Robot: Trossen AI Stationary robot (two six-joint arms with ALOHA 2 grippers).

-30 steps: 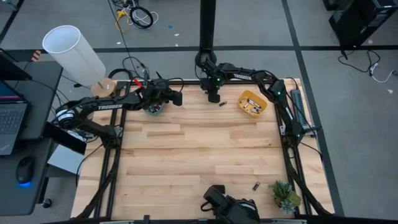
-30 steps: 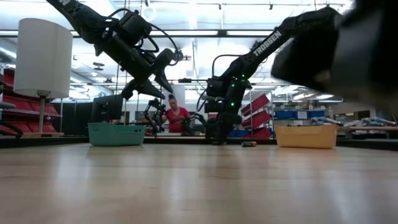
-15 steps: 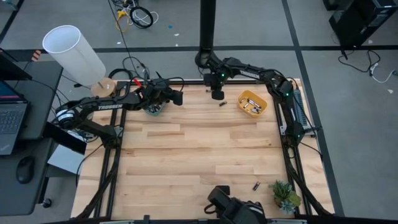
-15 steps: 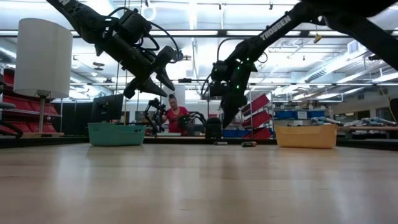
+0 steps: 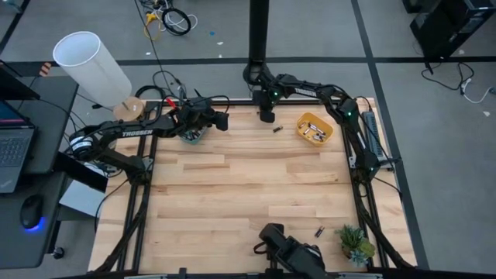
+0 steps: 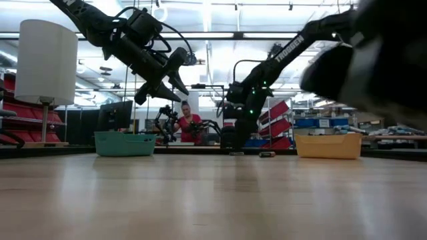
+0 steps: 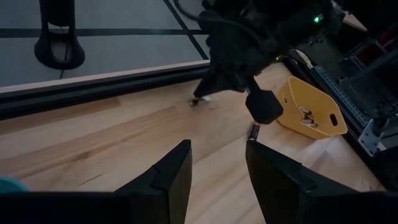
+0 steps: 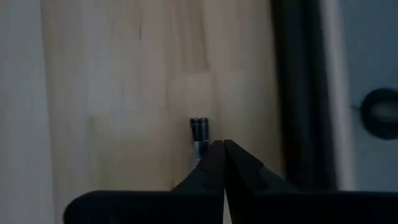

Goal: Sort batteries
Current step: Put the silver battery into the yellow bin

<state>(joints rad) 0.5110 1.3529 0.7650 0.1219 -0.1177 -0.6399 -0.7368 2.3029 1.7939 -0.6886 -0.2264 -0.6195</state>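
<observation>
My right gripper (image 5: 266, 116) (image 8: 218, 148) is shut and low over the table near its far edge. One small dark and silvery battery (image 8: 199, 132) (image 7: 200, 99) lies on the wood right at its fingertips. A second battery (image 5: 277, 129) (image 7: 254, 130) lies to the right of it. A third battery (image 5: 318, 231) lies near the near edge. More batteries lie in the orange bin (image 5: 314, 128) (image 6: 327, 145). My left gripper (image 5: 219, 121) (image 7: 217, 167) is open, held high just right of the teal bin (image 5: 191, 136) (image 6: 125, 143). My right gripper comes down from above with its shut fingertips (image 8: 210, 157) beside the near end of the battery (image 8: 198, 144), which lies flat on the table. I cannot tell whether the fingers touch it.
A small potted plant (image 5: 355, 243) stands at the near right corner. A dark bulky device (image 5: 288, 253) sits at the near edge and blurs the right of the low view. A white lamp (image 5: 91, 66) stands left of the table. Bare wood fills the middle.
My right gripper rose and tipped about half a second ago, then came back down toward the table's far edge at the battery. The dark device at the near edge shifted about. My left arm kept still.
</observation>
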